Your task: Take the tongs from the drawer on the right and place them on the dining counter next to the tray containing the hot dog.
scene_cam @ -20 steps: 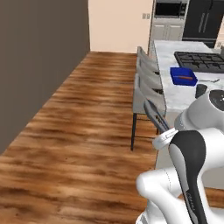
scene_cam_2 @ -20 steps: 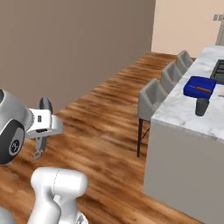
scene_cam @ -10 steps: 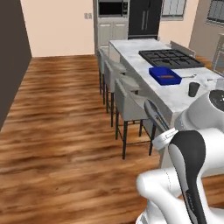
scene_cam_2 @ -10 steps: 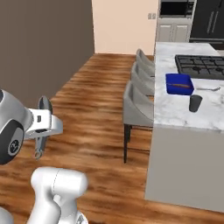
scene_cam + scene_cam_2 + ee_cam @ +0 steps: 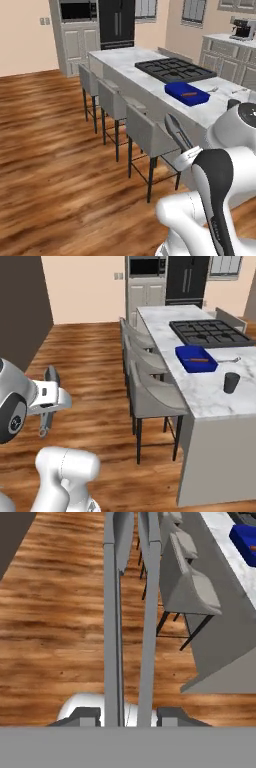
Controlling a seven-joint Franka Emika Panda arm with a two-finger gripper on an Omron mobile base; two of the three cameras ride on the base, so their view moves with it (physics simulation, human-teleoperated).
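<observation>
Tongs carried in the gripper, tray far to the right on the counter

The tongs (image 5: 131, 612) sit between the fingers of the gripper (image 5: 129, 714), their two long arms running straight out ahead of the hand. The blue tray (image 5: 196, 358) with the hot dog (image 5: 199, 360) stands on the dining counter (image 5: 210, 391), beyond the stools (image 5: 152, 398), well apart from the gripper and to its right. The jaws are partly closed, pinching the tongs.

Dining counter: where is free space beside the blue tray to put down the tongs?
On the dining counter, bare marble lies between the blue tray and the dark cup, and along the stool-side edge. Toward the cooktop it is crowded; a fork lies there.
</observation>
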